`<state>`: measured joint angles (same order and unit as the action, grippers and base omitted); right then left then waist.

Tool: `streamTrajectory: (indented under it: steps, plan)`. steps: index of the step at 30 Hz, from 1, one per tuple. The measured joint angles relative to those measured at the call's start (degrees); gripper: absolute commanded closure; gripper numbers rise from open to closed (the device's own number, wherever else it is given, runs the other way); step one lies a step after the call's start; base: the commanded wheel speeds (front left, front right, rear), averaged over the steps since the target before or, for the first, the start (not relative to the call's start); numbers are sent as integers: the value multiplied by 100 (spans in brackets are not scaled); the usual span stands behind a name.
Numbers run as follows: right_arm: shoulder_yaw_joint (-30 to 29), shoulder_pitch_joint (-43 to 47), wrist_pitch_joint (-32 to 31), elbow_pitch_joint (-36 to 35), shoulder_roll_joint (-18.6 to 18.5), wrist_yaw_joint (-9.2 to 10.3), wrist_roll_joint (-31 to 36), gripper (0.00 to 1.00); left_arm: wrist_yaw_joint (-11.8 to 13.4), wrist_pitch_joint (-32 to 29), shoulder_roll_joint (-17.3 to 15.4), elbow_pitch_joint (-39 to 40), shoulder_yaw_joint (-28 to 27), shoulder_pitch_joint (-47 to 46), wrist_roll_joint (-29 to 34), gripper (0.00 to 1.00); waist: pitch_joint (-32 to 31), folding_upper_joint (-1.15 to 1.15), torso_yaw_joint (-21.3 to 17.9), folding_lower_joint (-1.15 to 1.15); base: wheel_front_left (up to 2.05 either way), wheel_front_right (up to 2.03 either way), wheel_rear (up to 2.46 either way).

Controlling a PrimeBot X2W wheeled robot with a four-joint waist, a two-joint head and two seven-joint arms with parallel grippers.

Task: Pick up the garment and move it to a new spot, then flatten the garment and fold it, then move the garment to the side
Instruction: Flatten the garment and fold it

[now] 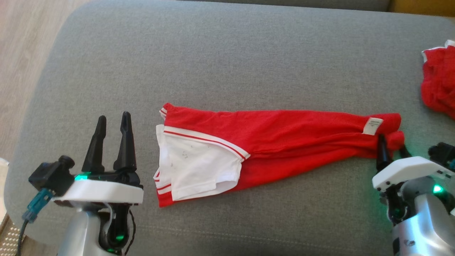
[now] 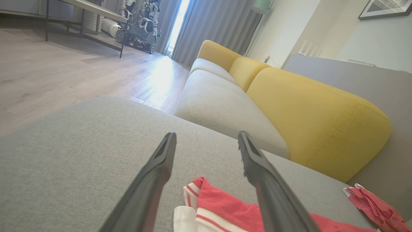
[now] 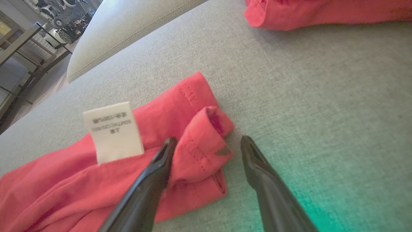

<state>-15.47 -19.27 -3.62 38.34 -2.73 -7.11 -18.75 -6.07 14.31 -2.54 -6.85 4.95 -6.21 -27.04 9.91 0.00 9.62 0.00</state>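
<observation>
The garment (image 1: pixel 284 142) is a red shirt with white striped trim and a white panel at its left end. It lies as a long folded strip across the grey cushion (image 1: pixel 227 64). My left gripper (image 1: pixel 113 120) stands open just left of the white end, with nothing between its fingers; in the left wrist view that gripper (image 2: pixel 206 135) has the striped sleeve of the garment (image 2: pixel 219 206) low between its fingers. My right gripper (image 1: pixel 392 146) is open at the garment's right end. In the right wrist view this gripper (image 3: pixel 207 141) straddles a rolled red hem (image 3: pixel 206 145) beside a white label (image 3: pixel 112 132).
A second red garment (image 1: pixel 439 81) lies crumpled at the cushion's far right, seen too as the second garment (image 2: pixel 376 206) and the second garment (image 3: pixel 322 13). The wooden floor (image 1: pixel 21 53) lies beyond the cushion's left edge. Yellow back cushions (image 2: pixel 315 122) rise behind the seat.
</observation>
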Motion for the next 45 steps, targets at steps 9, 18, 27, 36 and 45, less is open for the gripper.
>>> streamTrajectory:
  steps: [9,18,27,36,45]
  plan:
    - [389,-23,11,248,-25,0,-179,0,0,0,0,0,38,-1,0,0,-46,0,-81,0,0,0,0]
    - [560,-104,8,366,-16,0,-111,100,-1,0,1,-23,16,-2,0,0,-88,0,-63,0,0,0,0]
    - [-101,-100,-48,180,-59,0,569,100,-3,0,1,-24,3,2,0,0,-177,0,-90,0,0,0,0]
    - [-1124,-105,-216,-405,-334,0,1477,100,-2,0,3,-18,12,5,-1,0,-135,0,-122,0,0,0,0]
    - [-470,-27,-348,-1178,-174,0,1441,100,1,0,3,-35,48,5,-44,0,-249,0,-122,0,0,0,0]
